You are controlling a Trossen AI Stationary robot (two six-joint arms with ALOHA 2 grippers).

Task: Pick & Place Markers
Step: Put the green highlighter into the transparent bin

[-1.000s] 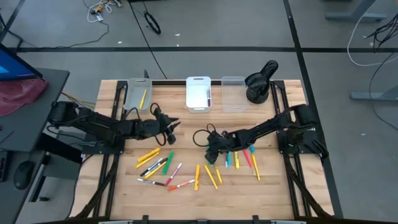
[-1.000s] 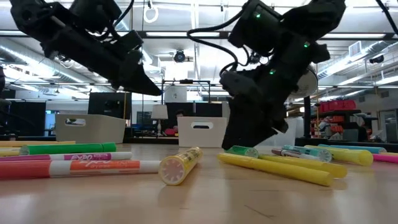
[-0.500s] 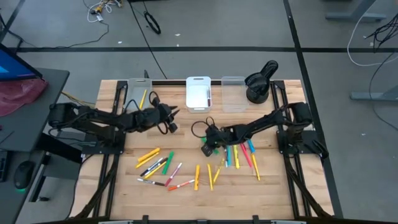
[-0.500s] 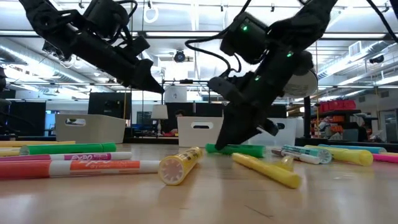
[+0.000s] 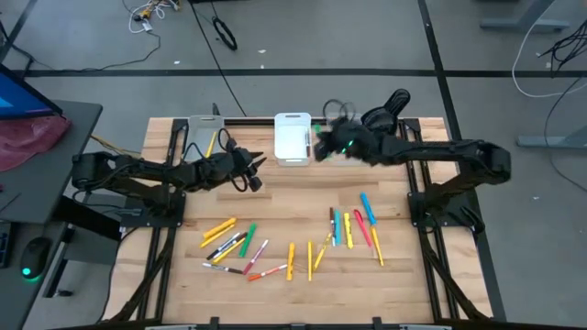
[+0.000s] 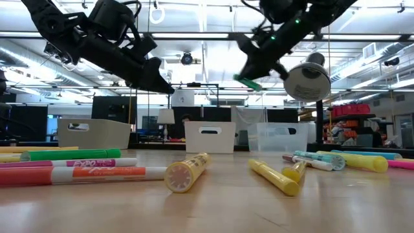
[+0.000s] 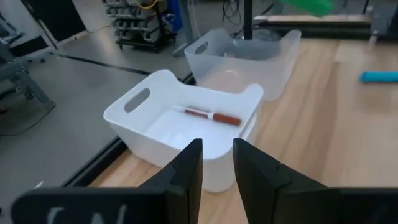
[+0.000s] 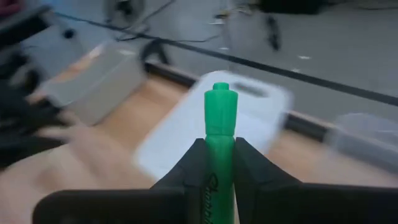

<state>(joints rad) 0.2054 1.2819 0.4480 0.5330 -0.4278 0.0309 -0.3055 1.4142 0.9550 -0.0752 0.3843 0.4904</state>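
My right gripper (image 5: 326,141) is high over the far side of the table, above the white bin (image 5: 293,139) and the clear bin (image 5: 344,137), shut on a green marker (image 8: 219,121). The low view shows that marker (image 6: 247,82) well above the table. My left gripper (image 5: 256,180) hovers left of centre, near the white bin (image 7: 186,124), its fingers a little apart with nothing between them (image 7: 217,155). Several markers (image 5: 348,225) (image 5: 229,240) lie flat on the wooden table. One reddish marker (image 7: 211,116) lies in the white bin. My right gripper pinches the green marker's barrel (image 8: 219,149) between its two fingers. One end of the marker (image 8: 220,93) sticks out past the fingertips. The marker is lifted clear of the table, tilted, above the bins.
A grey bin (image 5: 204,137) at the far left holds a yellow marker. A black lamp-like object (image 5: 385,119) stands at the far right corner. Yellow, orange, red, blue and white markers are scattered over the near half of the table (image 5: 275,202).
My right gripper has taken the green marker off the table near the centre, risen steeply and swung toward the far edge over the bins. Two yellow markers beside it were knocked askew. My left gripper has moved a little toward the far edge.
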